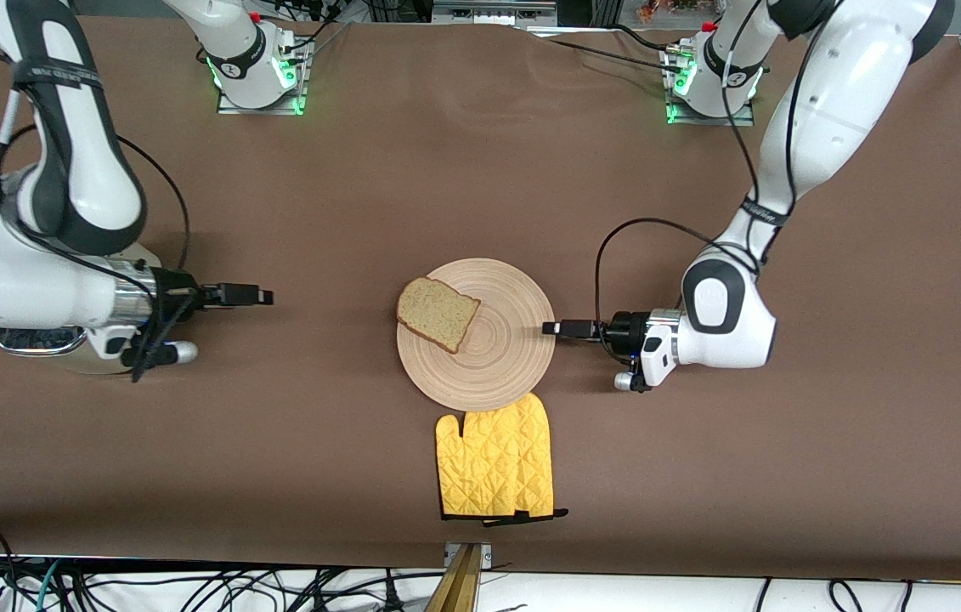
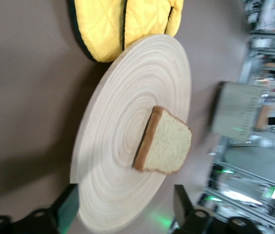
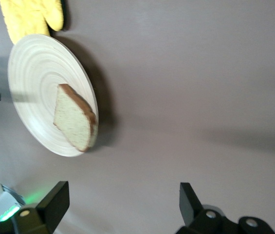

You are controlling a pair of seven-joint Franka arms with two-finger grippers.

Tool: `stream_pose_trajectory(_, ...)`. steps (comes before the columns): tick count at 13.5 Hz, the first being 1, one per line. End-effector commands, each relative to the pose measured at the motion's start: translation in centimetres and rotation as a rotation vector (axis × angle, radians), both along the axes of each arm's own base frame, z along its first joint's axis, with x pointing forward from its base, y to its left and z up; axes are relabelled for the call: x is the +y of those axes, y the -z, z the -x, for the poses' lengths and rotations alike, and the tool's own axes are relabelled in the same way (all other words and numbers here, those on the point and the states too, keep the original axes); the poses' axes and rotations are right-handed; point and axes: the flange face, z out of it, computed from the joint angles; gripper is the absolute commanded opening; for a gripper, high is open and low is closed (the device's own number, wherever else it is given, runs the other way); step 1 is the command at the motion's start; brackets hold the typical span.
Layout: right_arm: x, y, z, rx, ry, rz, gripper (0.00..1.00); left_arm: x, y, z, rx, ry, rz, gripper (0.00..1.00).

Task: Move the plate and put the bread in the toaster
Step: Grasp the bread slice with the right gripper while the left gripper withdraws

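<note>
The round wooden plate lies mid-table with the bread slice on its part toward the right arm's end. My left gripper is open at the plate's rim toward the left arm's end. In the left wrist view, the left gripper has the plate edge beyond its jaws, both jaws well above the table, with the bread farther in. My right gripper is open and empty over bare table. The toaster is mostly hidden under the right arm; it also shows in the left wrist view.
A yellow oven mitt lies against the plate's edge, nearer the front camera. It also shows in the left wrist view and the right wrist view. The arm bases stand at the table's back edge.
</note>
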Motion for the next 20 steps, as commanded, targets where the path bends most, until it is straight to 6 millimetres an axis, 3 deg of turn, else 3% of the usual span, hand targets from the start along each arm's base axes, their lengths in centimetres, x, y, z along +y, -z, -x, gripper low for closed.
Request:
stream_pose_trajectory(1, 4.4, 2.0, 0.9, -0.003, 0.069, 0.007, 1.00, 2.1, -7.0, 1.1, -0.015, 0.093, -0.317, 1.00)
stream_pose_trajectory(3, 7.9, 2.9, 1.7, -0.001, 0.090, 0.029, 1.00, 2.9, -10.3, 1.4, -0.040, 0.193, -0.461, 1.00)
stream_pose_trajectory(8, 12.8, 7.9, 5.1, -0.031, 0.145, 0.046, 1.00, 6.8, -18.9, 1.7, -0.260, 0.385, -0.866, 1.00)
stream_pose_trajectory(10, 15.6, 9.2, 6.2, -0.036, 0.189, 0.072, 1.00, 8.4, -22.9, 2.0, -0.321, 0.380, -0.956, 1.00)
stream_pose_trajectory(11, 17.7, 9.8, 7.0, -0.036, 0.209, 0.082, 1.00, 10.6, -25.2, 1.9, -0.338, 0.332, -0.957, 1.00)
stream_pose_trajectory(13, 19.8, 11.4, 7.8, -0.037, 0.251, 0.102, 1.00, 13.9, -31.1, 2.3, -0.355, 0.277, -0.975, 1.00)
stream_pose_trajectory(15, 20.8, 12.4, 8.4, -0.008, 0.310, 0.120, 1.00, 15.8, -36.2, 3.0, -0.339, 0.225, -0.893, 1.00)
stream_pose_trajectory(16, 21.0, 12.7, 8.6, 0.011, 0.339, 0.128, 1.00, 17.7, -37.6, 3.1, -0.298, 0.166, -0.797, 1.00)
stream_pose_trajectory(18, 20.7, 12.8, 8.4, 0.024, 0.357, 0.133, 1.00, 19.2, -39.3, 4.8, -0.290, 0.106, -0.779, 1.00)
stream_pose_trajectory(20, 20.2, 13.4, 8.3, 0.033, 0.365, 0.140, 1.00, 18.5, -40.1, 6.2, -0.313, 0.152, -0.951, 1.00)
